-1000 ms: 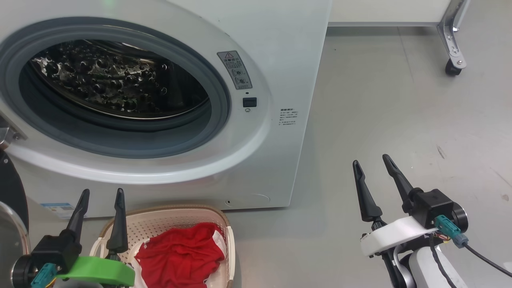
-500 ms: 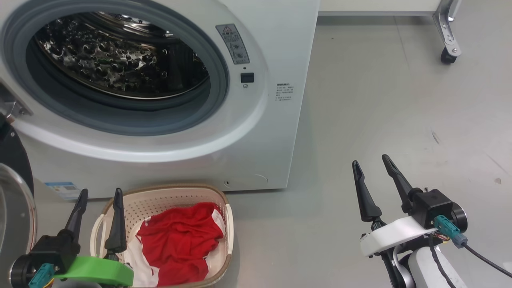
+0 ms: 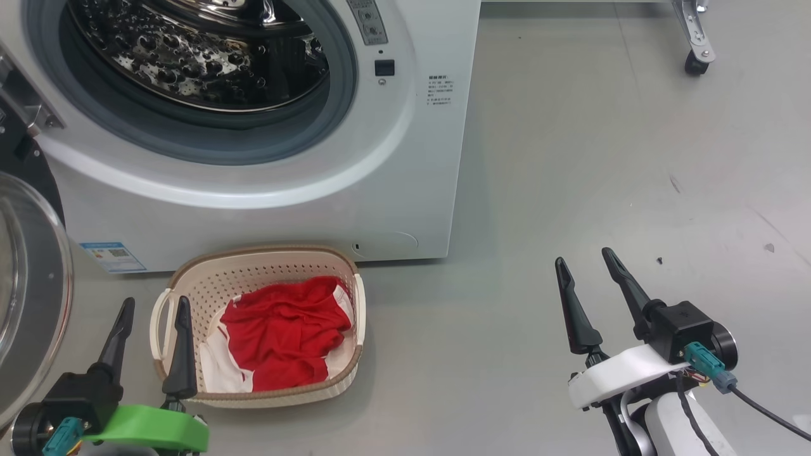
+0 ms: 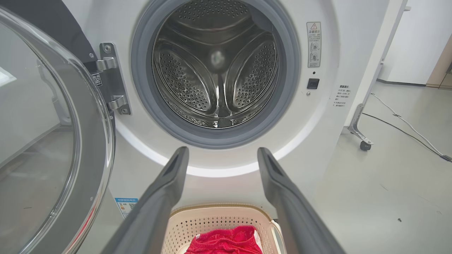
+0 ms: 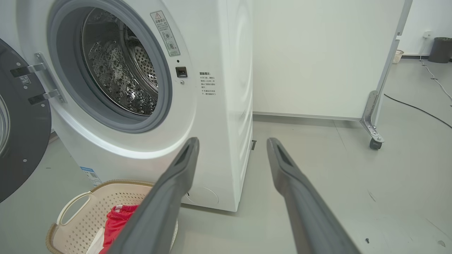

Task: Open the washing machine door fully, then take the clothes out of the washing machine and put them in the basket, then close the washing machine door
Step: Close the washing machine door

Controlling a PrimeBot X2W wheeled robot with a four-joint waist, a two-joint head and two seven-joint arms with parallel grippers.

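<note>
Red clothes (image 3: 285,326) in basket (image 3: 253,251), just right of spread left gripper (image 3: 156,300).

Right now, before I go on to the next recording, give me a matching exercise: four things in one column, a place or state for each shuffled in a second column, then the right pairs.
Things
1. round black-rimmed glass washing machine door
2. perforated steel drum
3. bright red fabric clothes
4. right gripper with two long dark fingers

States
A. lying in the cream perforated plastic basket
B. open, holding nothing
C. swung wide open
D. no garment visible inside

Pairs: 1-C, 2-D, 3-A, 4-B
</note>
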